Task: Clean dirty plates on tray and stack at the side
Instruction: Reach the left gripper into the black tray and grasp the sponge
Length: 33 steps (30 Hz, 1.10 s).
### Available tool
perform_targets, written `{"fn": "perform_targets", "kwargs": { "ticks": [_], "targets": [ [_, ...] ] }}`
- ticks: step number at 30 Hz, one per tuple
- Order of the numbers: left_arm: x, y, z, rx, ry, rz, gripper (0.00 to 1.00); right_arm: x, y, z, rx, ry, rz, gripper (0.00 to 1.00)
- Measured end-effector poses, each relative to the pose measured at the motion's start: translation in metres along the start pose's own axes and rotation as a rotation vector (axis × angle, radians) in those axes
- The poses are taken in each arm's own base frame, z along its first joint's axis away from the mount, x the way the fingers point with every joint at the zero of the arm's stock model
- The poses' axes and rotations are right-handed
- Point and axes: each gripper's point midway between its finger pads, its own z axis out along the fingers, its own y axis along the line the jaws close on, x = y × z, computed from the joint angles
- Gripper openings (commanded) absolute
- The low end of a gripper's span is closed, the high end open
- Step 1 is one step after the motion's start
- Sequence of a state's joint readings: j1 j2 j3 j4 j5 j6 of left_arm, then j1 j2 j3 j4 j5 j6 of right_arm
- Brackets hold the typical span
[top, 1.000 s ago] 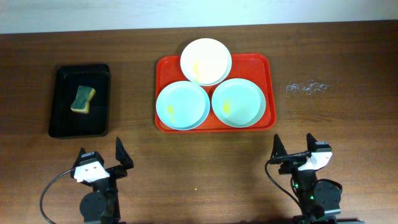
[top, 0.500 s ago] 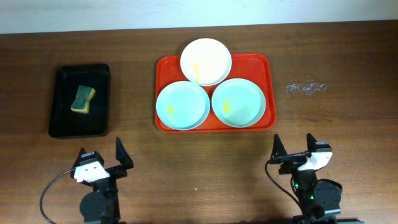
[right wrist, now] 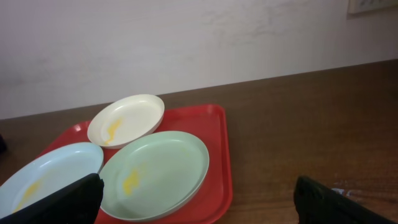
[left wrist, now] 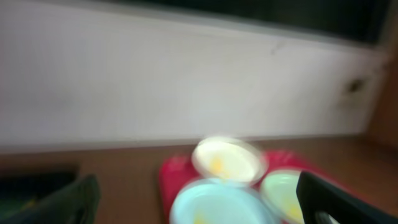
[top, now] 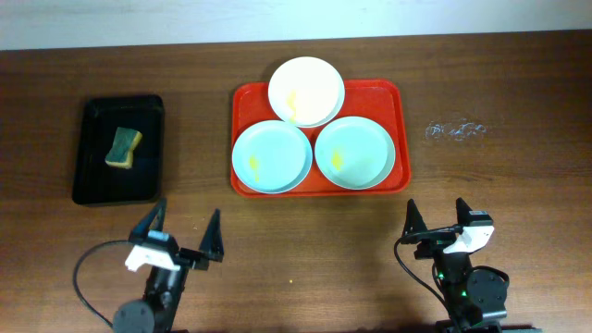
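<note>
The red-orange tray (top: 400,102) sits at the table's centre back. On it are a white plate (top: 306,91) at the back and a pale blue and a mint plate, left (top: 271,156) and right (top: 355,152), each with a yellow smear. My left gripper (top: 183,231) is open and empty near the front edge, left of the tray. My right gripper (top: 436,220) is open and empty, in front of the tray's right corner. The right wrist view shows the tray (right wrist: 217,130), the white plate (right wrist: 126,120) and the pale blue and mint plates (right wrist: 155,173) (right wrist: 43,180). The left wrist view is blurred.
A black tray (top: 95,176) at the left holds a yellow-green sponge (top: 122,148). A crumpled clear wrapper (top: 455,130) lies right of the red tray. A pale wall runs behind the table.
My left arm has swung right and turned, so its fingers now point toward the tray. The right arm and the plates have not moved.
</note>
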<state>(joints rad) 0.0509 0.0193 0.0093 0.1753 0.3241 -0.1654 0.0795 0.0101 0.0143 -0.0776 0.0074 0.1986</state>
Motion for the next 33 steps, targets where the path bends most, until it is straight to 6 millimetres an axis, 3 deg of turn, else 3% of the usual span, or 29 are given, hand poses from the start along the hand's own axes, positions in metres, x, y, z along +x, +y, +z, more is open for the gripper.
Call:
{"fn": "perform_targets", "kwargs": {
  "ticks": [3, 6, 9, 11, 14, 16, 18, 19, 20, 22, 25, 30, 33],
  "targets": [
    [-0.057, -0.037, -0.01, 0.183, -0.228, 0.103, 0.99, 0.0, 0.0, 0.0, 0.0, 0.0, 0.0, 0.99],
    [-0.066, -0.045, -0.012, 0.216, -0.24, 0.115, 0.99, 0.0, 0.0, 0.0, 0.0, 0.0, -0.001, 0.99],
    [-0.078, -0.037, -0.002, 0.157, -0.125, 0.063, 0.99, 0.0, 0.0, 0.0, 0.0, 0.0, 0.0, 0.99],
    [-0.086, -0.027, 0.016, 0.103, 0.034, 0.022, 0.99, 0.0, 0.0, 0.0, 0.0, 0.0, 0.0, 0.99],
    [-0.074, -0.023, 0.056, 0.136, 0.364, -0.036, 0.99, 0.0, 0.0, 0.0, 0.0, 0.0, 0.0, 0.99],
    [-0.072, -0.027, 0.087, 0.226, 0.448, -0.07, 0.99, 0.0, 0.0, 0.0, 0.0, 0.0, 0.0, 0.99],
    [-0.06, -0.022, 0.1, 0.224, 0.554, -0.124, 0.99, 0.0, 0.0, 0.0, 0.0, 0.001, 0.0, 0.99],
    [-0.058, -0.01, 0.113, 0.16, 0.635, -0.152, 0.99, 0.0, 0.0, 0.0, 0.0, -0.001, 0.0, 0.99],
    [-0.051, 0.0, 0.112, 0.093, 0.753, -0.192, 0.99, 0.0, 0.0, 0.0, 0.0, 0.001, 0.0, 0.99],
    [-0.054, 0.023, 0.137, -0.005, 0.816, -0.181, 0.99, 0.0, 0.0, 0.0, 0.0, 0.0, 0.0, 0.99],
    [-0.021, 0.056, 0.148, -0.138, 0.908, -0.179, 0.99, 0.0, 0.0, 0.0, 0.0, 0.001, 0.0, 0.99],
    [0.027, 0.173, 0.128, -0.651, 0.937, -0.421, 0.99, 0.0, 0.0, 0.0, 0.0, 0.0, -0.001, 0.99],
    [0.054, 0.212, 0.112, -0.813, 0.97, -0.45, 0.99, 0.0, 0.0, 0.0, 0.0, 0.0, 0.0, 0.99]
  ]
}}
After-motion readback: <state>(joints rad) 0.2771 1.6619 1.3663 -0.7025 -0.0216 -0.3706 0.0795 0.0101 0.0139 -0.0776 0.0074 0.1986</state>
